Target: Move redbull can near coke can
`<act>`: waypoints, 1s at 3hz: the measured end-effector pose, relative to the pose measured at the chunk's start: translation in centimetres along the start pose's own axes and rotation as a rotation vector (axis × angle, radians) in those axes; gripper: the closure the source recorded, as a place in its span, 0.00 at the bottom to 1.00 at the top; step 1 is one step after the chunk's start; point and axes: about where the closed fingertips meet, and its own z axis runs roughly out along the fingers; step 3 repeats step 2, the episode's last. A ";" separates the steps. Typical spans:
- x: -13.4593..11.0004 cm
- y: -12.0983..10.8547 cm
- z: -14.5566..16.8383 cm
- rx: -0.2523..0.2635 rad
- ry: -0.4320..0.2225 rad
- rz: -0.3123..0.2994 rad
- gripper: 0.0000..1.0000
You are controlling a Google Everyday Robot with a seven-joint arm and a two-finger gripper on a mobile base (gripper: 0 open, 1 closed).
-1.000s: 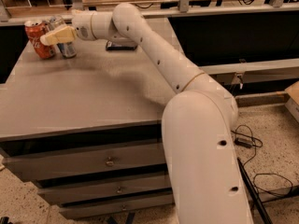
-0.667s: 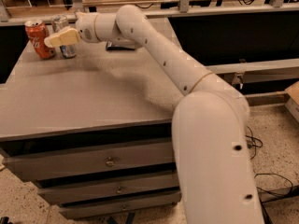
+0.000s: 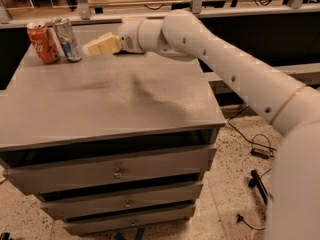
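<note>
the gripper (image 3: 89, 48) has backed off to the right and now hovers over the desk (image 3: 115, 109), just clear of the redbull can (image 3: 67, 39). its jaws hold nothing; how wide they stand i cannot tell. the redbull can stands upright, right beside the coke can (image 3: 43, 42) at the back-left corner, so the move looks done.

A white arm (image 3: 235, 69), cut off by the right and bottom edges with its base out of view, ends in a gripper (image 3: 90, 47) just right of the redbull can (image 3: 67, 39), and the worktop's (image 3: 115, 109) front left corner runs past the left edge.
</note>
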 end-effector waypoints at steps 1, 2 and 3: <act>2.7 -1.1 -4.7 0.063 0.056 0.022 0.00; 2.7 -1.1 -4.7 0.063 0.056 0.022 0.00; 2.7 -1.1 -4.7 0.063 0.056 0.022 0.00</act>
